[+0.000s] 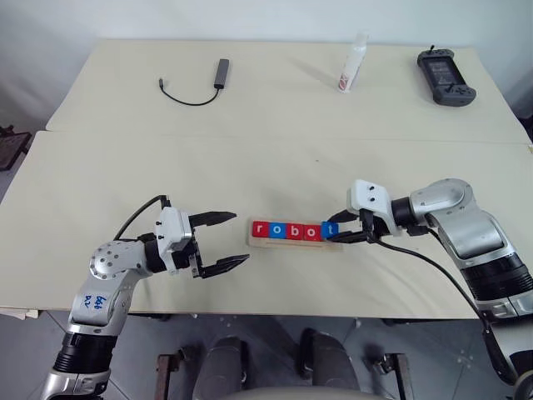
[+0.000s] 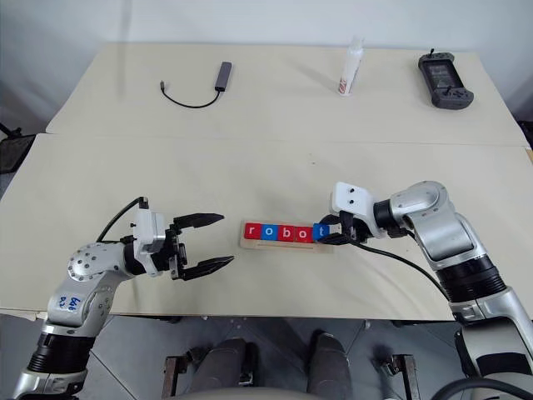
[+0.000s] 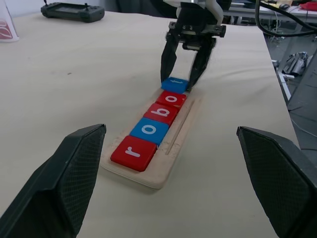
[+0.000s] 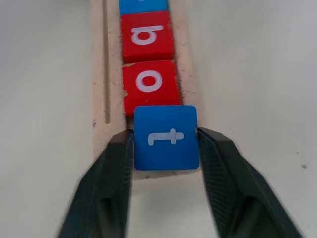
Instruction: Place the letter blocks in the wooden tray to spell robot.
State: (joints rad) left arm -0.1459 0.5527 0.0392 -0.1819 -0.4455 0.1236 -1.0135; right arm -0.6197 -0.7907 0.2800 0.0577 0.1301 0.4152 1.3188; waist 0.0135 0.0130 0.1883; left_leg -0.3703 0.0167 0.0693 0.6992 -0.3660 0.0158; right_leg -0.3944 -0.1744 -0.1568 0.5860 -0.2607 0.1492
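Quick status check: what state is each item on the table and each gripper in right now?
letter blocks: four lie in a row in the tray, reading r-o-b-o
blue t block: at the row's end, between the right gripper's fingers
wooden tray: flat on the table, full but for the t
right gripper: fingers straddle the t block
left gripper: open, empty
spray bottle: upright, capped

Two cream tables (image 1: 275,100), white wall (image 1: 250,17)

We take this for a robotics lab or test room: two plain cream tabletops (image 1: 266,167) pushed together against a white wall, a handheld controller (image 1: 447,77), a USB hub with cable (image 1: 218,75), loose cabling and gear nearby.
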